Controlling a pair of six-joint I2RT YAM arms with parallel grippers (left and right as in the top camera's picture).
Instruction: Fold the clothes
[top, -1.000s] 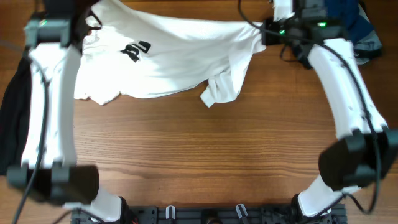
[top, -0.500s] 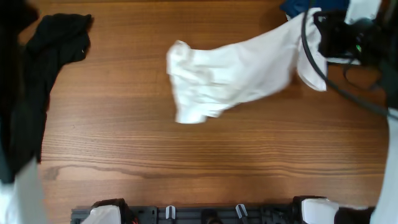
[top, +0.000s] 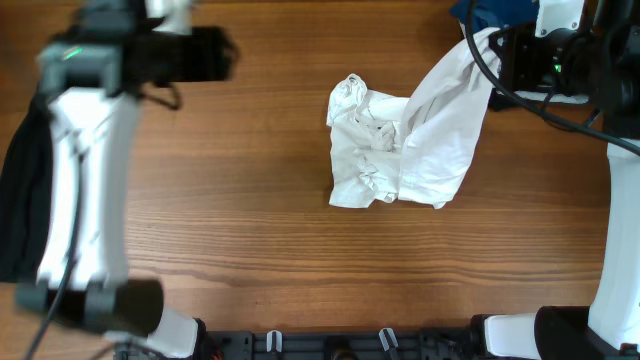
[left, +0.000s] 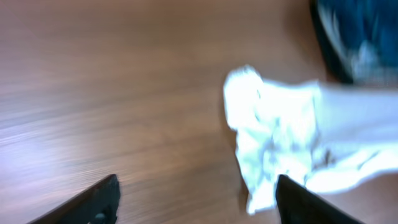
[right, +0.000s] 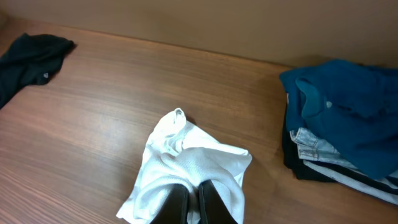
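The white T-shirt (top: 400, 150) lies crumpled right of the table's middle, and one end rises to my right gripper (top: 503, 55) at the far right. In the right wrist view the right gripper (right: 191, 190) is shut on a fold of the shirt (right: 186, 155), with cloth draped round both fingers. My left gripper (top: 215, 55) hovers at the far left, well apart from the shirt. Its fingers (left: 93, 202) stand wide open over bare wood, and the shirt (left: 280, 137) lies ahead to the right. The printed mark is hidden.
A black garment (top: 20, 200) lies along the table's left edge and also shows as a dark heap (right: 28, 53) in the right wrist view. A pile of blue and denim clothes (right: 342, 112) sits at the far right corner (top: 480, 10).
The shirt was stretched between both grippers. The left gripper has opened and let go. The shirt has collapsed into a heap hanging from the right gripper.
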